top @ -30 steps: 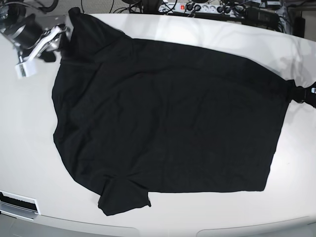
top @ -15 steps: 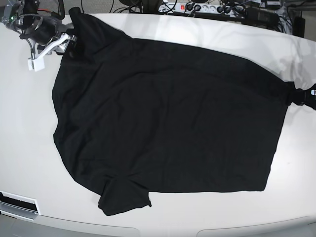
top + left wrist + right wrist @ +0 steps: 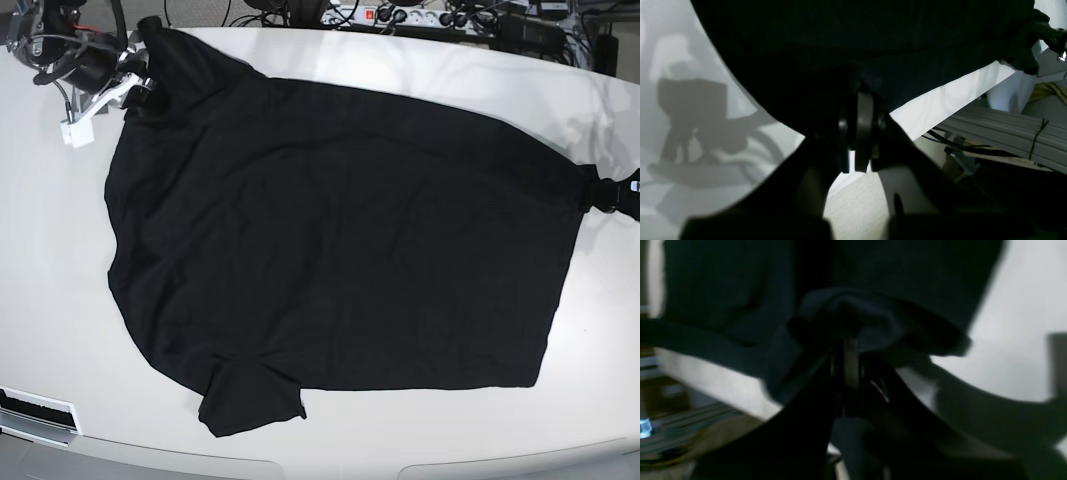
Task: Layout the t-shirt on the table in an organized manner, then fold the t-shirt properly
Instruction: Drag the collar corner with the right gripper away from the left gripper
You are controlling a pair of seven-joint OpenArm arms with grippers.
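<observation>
At the far left of the base view, the right tool [image 3: 143, 88] is seen closed on a bunched far-left corner of the plain black soft-fabric short-sleeved t-shirt [image 3: 340, 240]; in the right wrist view, dark cloth is gathered between the closed jaws. The garment is spread nearly flat across the middle of the large glossy white bench [image 3: 60, 250], with one sleeve lying at the near left. At the far right edge, the left tool [image 3: 605, 192] is clamped on the shirt's right corner, as the left wrist view confirms. Laying out is judged nearly done, some rumpling remaining at the left; no fold has yet been made. One shirt, one bench and two tools are counted.
</observation>
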